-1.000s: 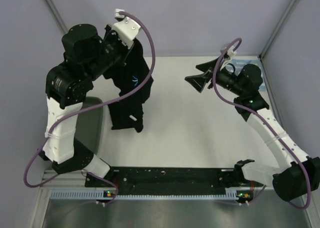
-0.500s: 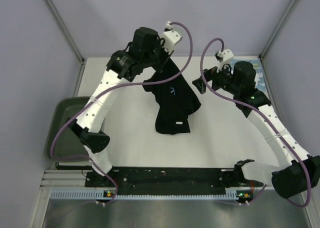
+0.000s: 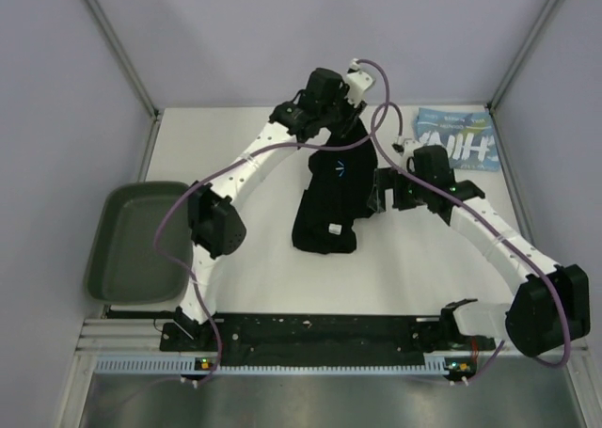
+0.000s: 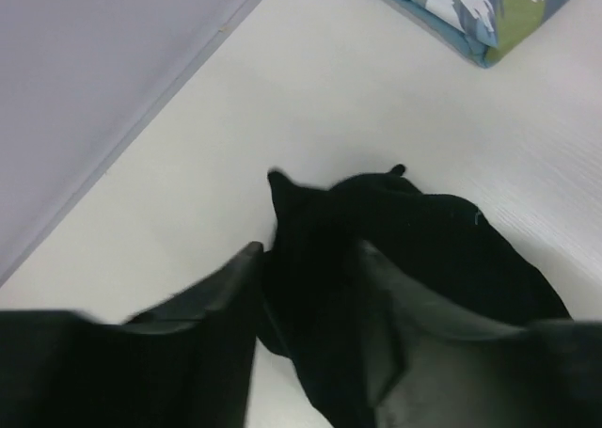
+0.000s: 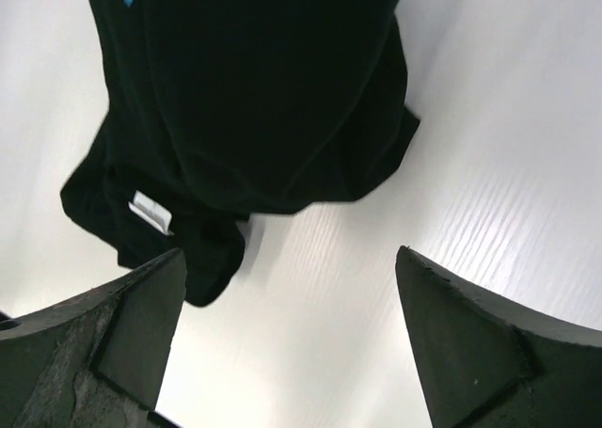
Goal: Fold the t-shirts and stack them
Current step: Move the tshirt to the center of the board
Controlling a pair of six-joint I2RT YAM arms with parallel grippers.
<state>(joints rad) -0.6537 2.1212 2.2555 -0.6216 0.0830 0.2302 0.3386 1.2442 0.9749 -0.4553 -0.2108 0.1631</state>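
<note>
Plain black fabric t-shirt (image 3: 329,207) lies bunched mid-way on the white bench (image 3: 404,277), long axis running far to near. Your left tool (image 4: 308,251) sits at its far end, fingers narrowly apart around cloth; grip unconfirmed. Your right tool (image 5: 292,254), spread wide and empty, hovers at its right edge.
</note>
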